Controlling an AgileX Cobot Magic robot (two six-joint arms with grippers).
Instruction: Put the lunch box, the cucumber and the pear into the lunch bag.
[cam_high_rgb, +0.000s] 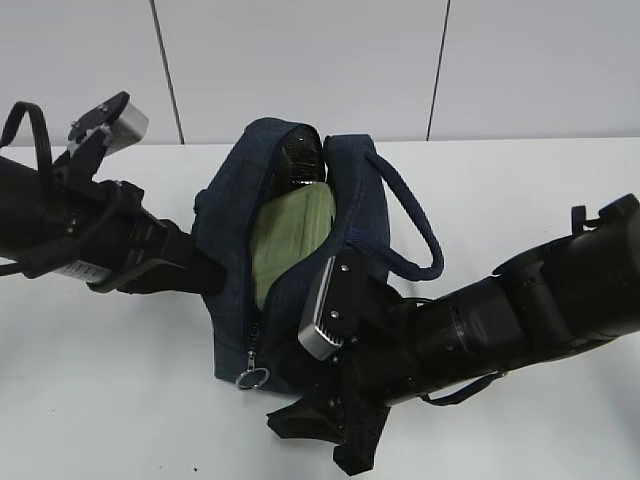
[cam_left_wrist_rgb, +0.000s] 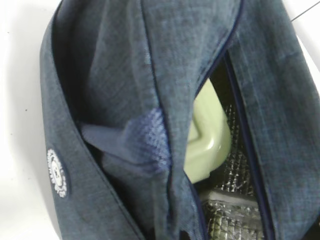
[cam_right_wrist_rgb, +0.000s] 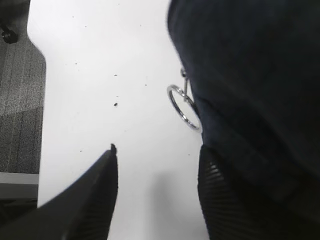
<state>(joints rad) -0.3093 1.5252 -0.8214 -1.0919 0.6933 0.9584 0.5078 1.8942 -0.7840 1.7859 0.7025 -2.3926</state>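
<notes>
My right jaws (cam_right_wrist_rgb: 157, 192) spread on counter (cam_right_wrist_rgb: 100, 75); lunch bag (cam_right_wrist_rgb: 250, 100) touching at 3 o'clock; left jaws pressed together, unseen.

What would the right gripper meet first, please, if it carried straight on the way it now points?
Probably the metal ring pull of the lunch bag, just ahead of the right gripper's open jaws; otherwise bare table. Depth is unclear.

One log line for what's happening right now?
bag: unzipped | box: inside bag | left gripper: shut, at bag's side | right gripper: open, by ring pull
</notes>
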